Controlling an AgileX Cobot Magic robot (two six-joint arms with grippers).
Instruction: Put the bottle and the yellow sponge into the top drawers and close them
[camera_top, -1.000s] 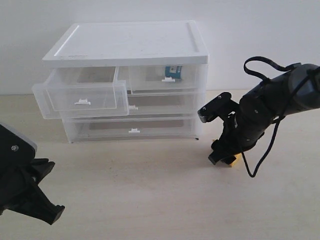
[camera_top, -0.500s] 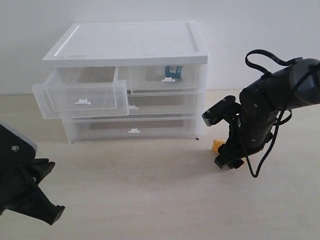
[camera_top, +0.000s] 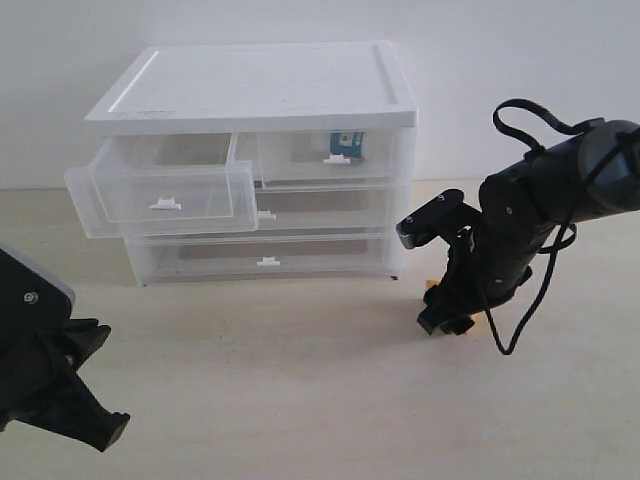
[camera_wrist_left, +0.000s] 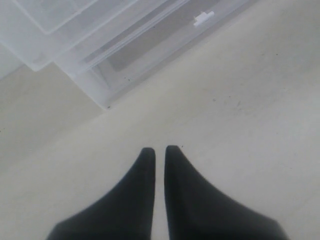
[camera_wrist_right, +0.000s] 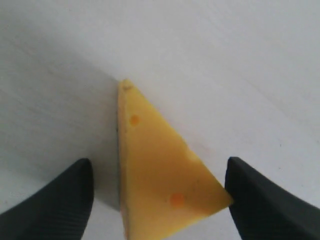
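- Right pincer (camera_wrist_right: 157, 162) is standing wide apart around the yellow sponge (camera_wrist_right: 150, 190), seemingly not touching it.
- Left pincer (camera_wrist_left: 159, 150) is hanging pressed together, empty.

Top drawer (camera_top: 160, 200) juts out over table (camera_top: 300, 380); cabinet (camera_top: 250, 90) blocks rear; wide free passage across table in front.

I see a pale beige tabletop (camera_top: 300, 390) carrying 2 things: a translucent plastic drawer cabinet with a white top (camera_top: 260, 90) standing at the back, and a yellow wedge-shaped sponge (camera_wrist_right: 155, 175) lying near its right front corner.
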